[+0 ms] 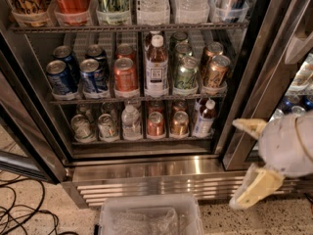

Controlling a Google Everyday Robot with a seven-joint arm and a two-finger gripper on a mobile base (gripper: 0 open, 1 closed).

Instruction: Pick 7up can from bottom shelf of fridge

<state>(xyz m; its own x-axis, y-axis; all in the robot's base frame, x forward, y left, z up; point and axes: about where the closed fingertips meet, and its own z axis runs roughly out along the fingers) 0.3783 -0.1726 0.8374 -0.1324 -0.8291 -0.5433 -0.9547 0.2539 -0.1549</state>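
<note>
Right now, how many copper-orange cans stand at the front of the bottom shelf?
2. One copper-orange can sits mid-shelf, the other just right of it, beside the small bottle. More may hide behind them. The end effector hangs open at lower right, outside the fridge.

Clear plastic bin (150, 199) on speckled floor (217, 220), black cables (22, 212) at lower left

- Gripper (234, 164): low in the right part of the view, its two fingers pointing left.
- Fingers: pale cream-yellow, spread wide apart, one above the other.
- Upper finger (249, 126): short and nearly level.
- Lower finger (254, 189): slants down and to the left.
- Wrist (288, 146): rounded white housing behind the fingers, cut off by the right edge of the view.
</note>
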